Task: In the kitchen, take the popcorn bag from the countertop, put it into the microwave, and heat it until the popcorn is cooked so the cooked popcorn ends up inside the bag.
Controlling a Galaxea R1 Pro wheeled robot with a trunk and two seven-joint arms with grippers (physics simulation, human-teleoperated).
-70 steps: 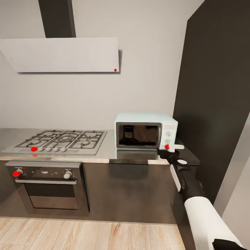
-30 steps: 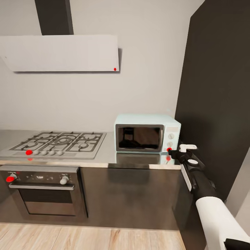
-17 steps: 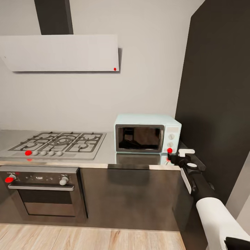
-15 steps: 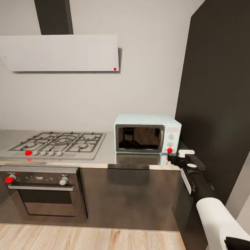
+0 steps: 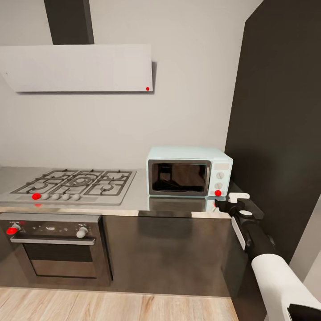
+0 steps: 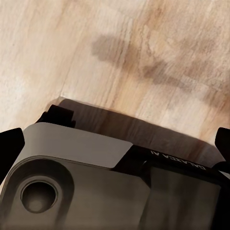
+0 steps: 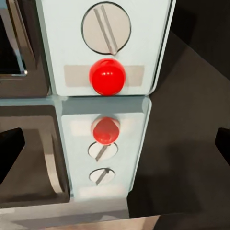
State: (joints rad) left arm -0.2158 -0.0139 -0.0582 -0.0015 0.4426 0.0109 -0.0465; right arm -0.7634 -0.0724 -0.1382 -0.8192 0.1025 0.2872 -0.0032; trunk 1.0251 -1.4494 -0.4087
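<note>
The microwave (image 5: 189, 171) sits at the counter's (image 5: 133, 203) right end, long side along the back wall — door facing out. The right gripper (image 5: 228, 203) reaches level toward its red button (image 7: 107, 76), fingers spread wide. Left gripper's opening — cannot tell.

Behind the dark glass door of the pale mint-blue boxy microwave (image 5: 189, 171), the cavity is too dark to read. The right tool (image 5: 232, 201) shows its jaws spread wide. The brushed-metal counter (image 5: 133, 201) is cut off at the left edge.
</note>
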